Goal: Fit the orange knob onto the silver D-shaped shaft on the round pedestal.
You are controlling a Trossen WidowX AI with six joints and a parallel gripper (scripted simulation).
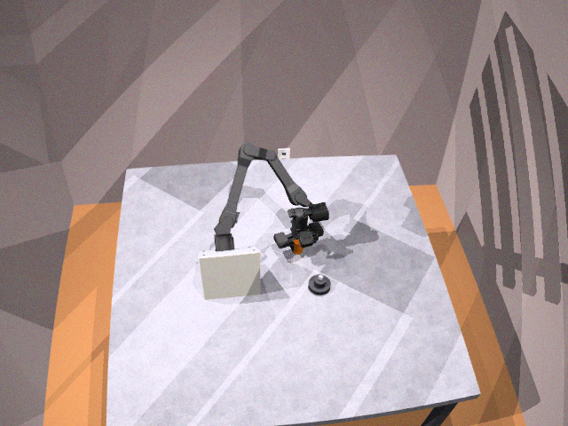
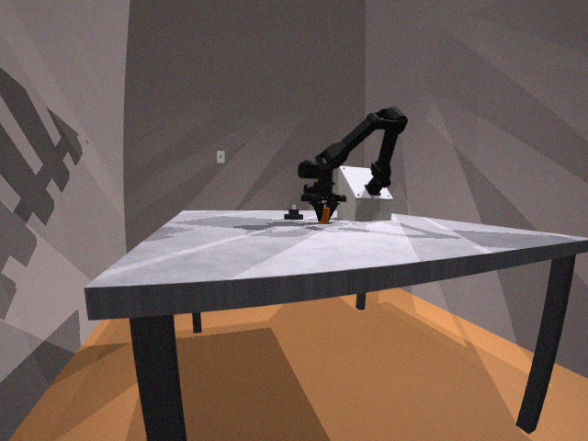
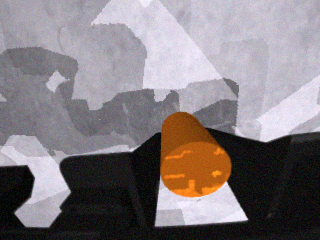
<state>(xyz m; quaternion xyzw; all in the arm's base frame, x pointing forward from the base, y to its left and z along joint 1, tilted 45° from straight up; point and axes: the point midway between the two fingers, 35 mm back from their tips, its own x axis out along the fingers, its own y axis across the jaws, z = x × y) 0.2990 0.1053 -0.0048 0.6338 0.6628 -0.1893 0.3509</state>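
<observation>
The orange knob [image 1: 297, 248] [image 2: 324, 215] [image 3: 192, 160] is a short cylinder held between my gripper's fingers, slightly tilted, with its lower end at or just above the table top. My gripper [image 1: 296, 243] [image 2: 324, 209] [image 3: 181, 134] is shut on it and points down. The wrist view shows only the knob's closed side and end; its hole is hidden. The dark round pedestal [image 1: 319, 287] [image 2: 293, 217] with the silver shaft [image 1: 319, 278] [image 2: 293, 207] stands apart from the knob, nearer the front of the table in the top view. It is not in the wrist view.
A white box [image 1: 229, 275] [image 2: 366, 199] stands at the arm's base, left of the knob in the top view. The grey patterned table [image 1: 275, 366] [image 2: 237, 256] extends wide around the pedestal.
</observation>
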